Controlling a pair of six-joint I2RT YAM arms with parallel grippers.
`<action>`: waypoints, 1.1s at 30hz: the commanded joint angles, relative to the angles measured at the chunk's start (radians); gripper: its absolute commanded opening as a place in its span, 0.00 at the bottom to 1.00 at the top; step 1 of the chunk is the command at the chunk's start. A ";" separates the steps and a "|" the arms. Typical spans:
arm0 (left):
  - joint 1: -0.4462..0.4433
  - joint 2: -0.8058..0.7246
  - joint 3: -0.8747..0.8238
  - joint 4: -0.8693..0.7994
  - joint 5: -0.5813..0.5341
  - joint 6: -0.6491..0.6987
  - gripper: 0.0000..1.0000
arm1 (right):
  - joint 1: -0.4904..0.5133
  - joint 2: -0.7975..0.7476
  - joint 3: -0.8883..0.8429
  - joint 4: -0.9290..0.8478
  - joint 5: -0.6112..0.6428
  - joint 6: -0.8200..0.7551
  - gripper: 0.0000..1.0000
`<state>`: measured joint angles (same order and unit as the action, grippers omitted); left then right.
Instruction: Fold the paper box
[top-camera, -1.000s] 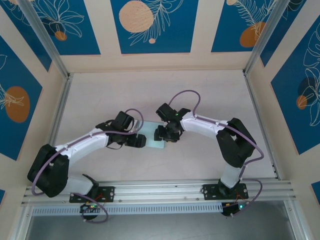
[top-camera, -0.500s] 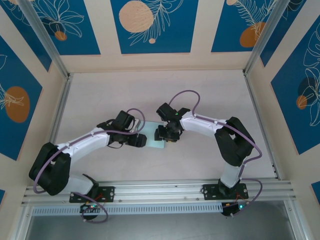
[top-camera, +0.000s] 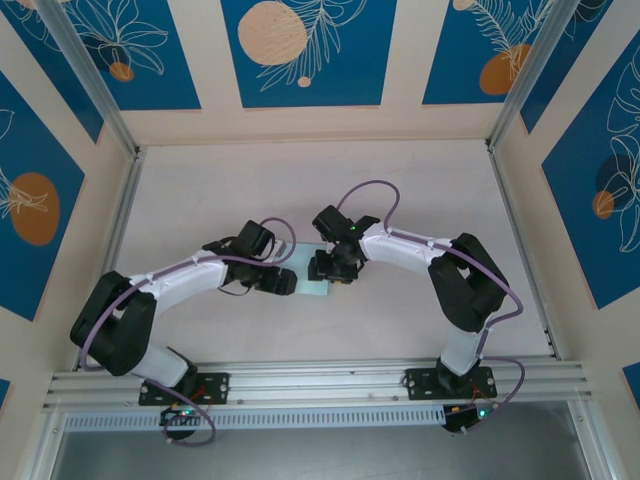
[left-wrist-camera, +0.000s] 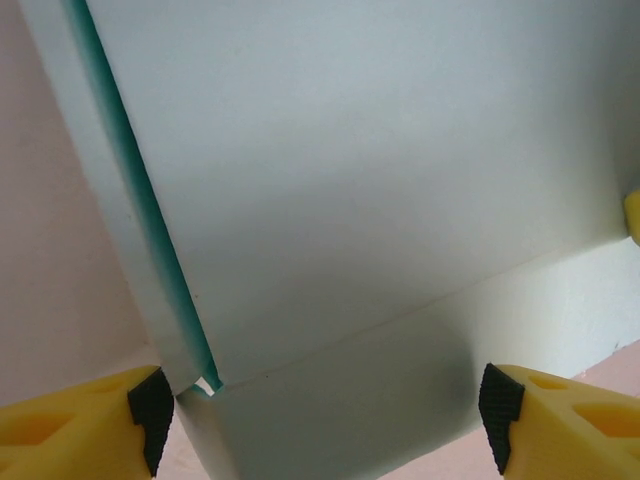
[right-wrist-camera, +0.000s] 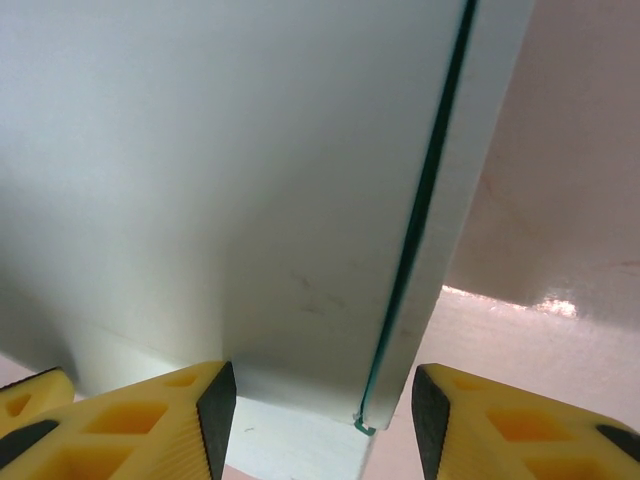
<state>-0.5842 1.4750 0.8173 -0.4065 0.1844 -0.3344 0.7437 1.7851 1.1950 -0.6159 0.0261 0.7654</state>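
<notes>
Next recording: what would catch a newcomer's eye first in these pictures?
A mint paper box sits in the middle of the table, hemmed in by the left pincer and right pincer reaching from either side. In both wrist views, yellow fingers straddle its card. Blue wall panels with orange circles stand around the table.
</notes>
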 joint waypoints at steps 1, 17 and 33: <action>0.006 0.005 0.028 -0.029 0.042 -0.015 0.80 | -0.006 0.019 -0.009 0.002 -0.023 0.008 0.52; 0.007 0.008 0.013 -0.011 0.042 -0.052 0.65 | -0.004 0.024 -0.008 0.007 -0.025 0.019 0.52; 0.007 0.003 -0.009 0.002 -0.077 -0.089 0.38 | 0.006 -0.006 0.000 -0.009 -0.020 0.013 0.52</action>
<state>-0.5835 1.4750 0.8181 -0.4068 0.1249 -0.4137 0.7441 1.7863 1.1950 -0.6170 0.0200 0.7689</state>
